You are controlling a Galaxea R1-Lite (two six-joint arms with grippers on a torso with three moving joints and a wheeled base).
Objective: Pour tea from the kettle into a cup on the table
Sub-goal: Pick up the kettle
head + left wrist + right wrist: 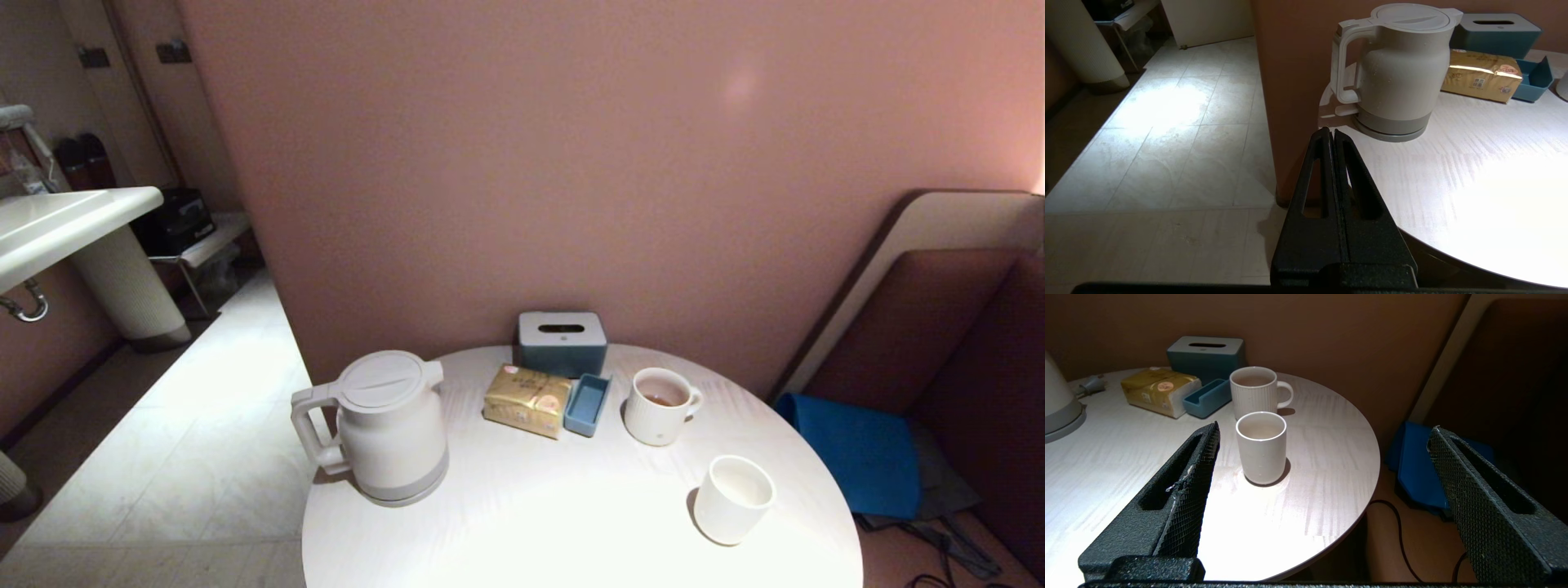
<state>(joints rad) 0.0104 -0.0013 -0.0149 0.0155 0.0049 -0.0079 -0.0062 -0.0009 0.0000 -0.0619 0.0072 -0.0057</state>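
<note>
Nothing poured yet: kettle (390, 425) sits untouched at the left of the table (571, 523), cup (732, 498) near right; left gripper (1333, 132) pinched empty, right gripper (1323, 433) wide.

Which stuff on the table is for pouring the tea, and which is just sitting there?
For the job:
- kettle
- plain cup
- table they stand on

Just sitting there:
- ribbed mug with a handle, some reddish tea in it
- tissue box
- yellow packet
- small blue tray
</note>
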